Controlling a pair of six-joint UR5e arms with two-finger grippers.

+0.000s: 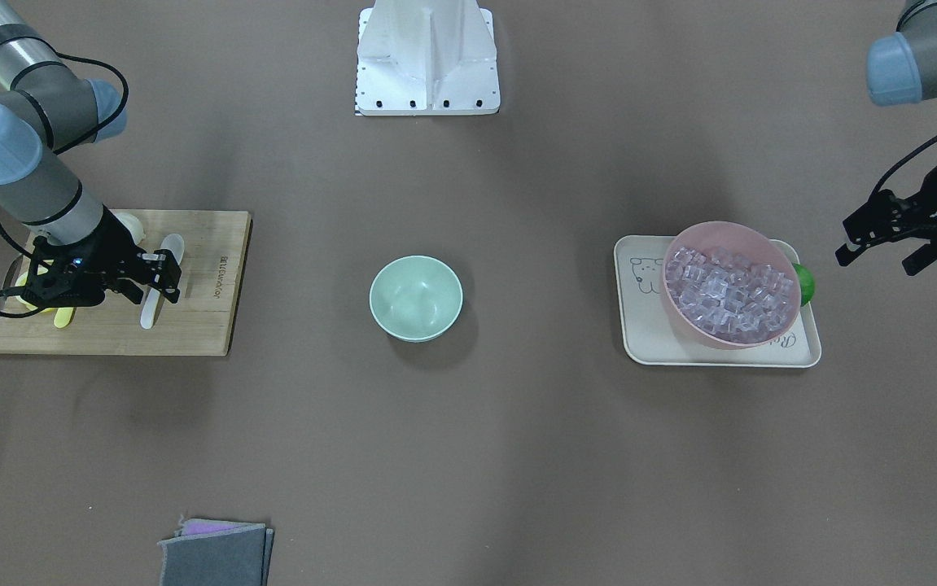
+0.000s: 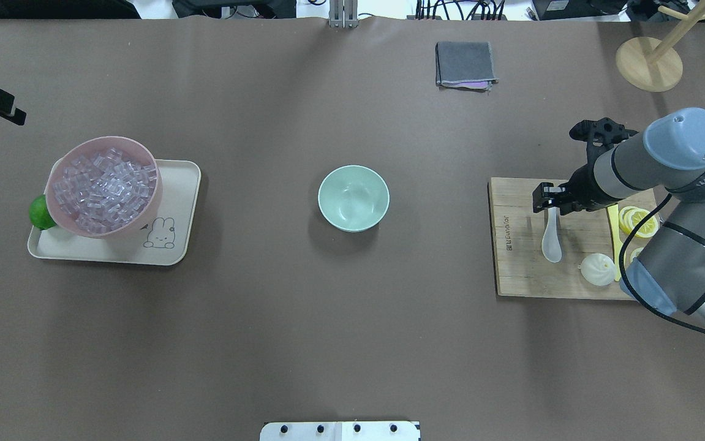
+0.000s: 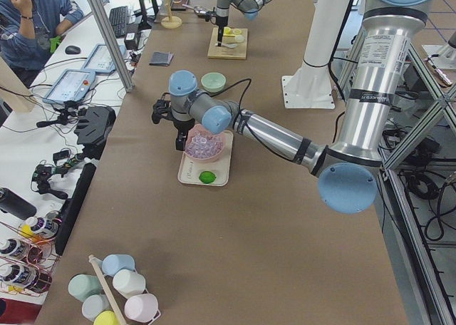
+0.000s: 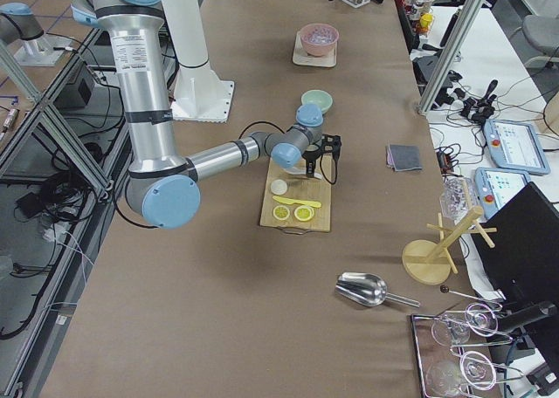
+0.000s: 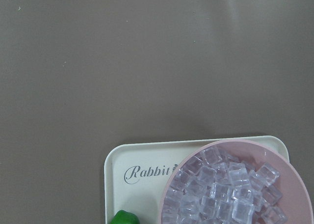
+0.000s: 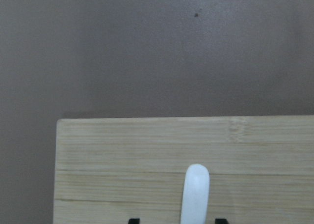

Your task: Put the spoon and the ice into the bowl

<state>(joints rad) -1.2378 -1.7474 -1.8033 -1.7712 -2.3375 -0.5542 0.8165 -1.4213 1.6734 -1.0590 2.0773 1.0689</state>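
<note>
Brown tabletop (image 2: 352,337), robot base at near long edge. Bowl (image 2: 353,198) mid-table, empty. Spoon (image 2: 551,239) flat on wooden board (image 2: 517,263) near table's right end edge, handle toward far edge. Right gripper (image 2: 548,199) low over spoon handle, jaws apart, one finger on each side, no grip. Ice (image 2: 104,190) heaped in pink bowl (image 2: 58,171) on tray (image 2: 174,184) near left end edge. Left gripper (image 1: 875,259) beyond tray toward that edge, jaws spread, holding nothing.
</note>
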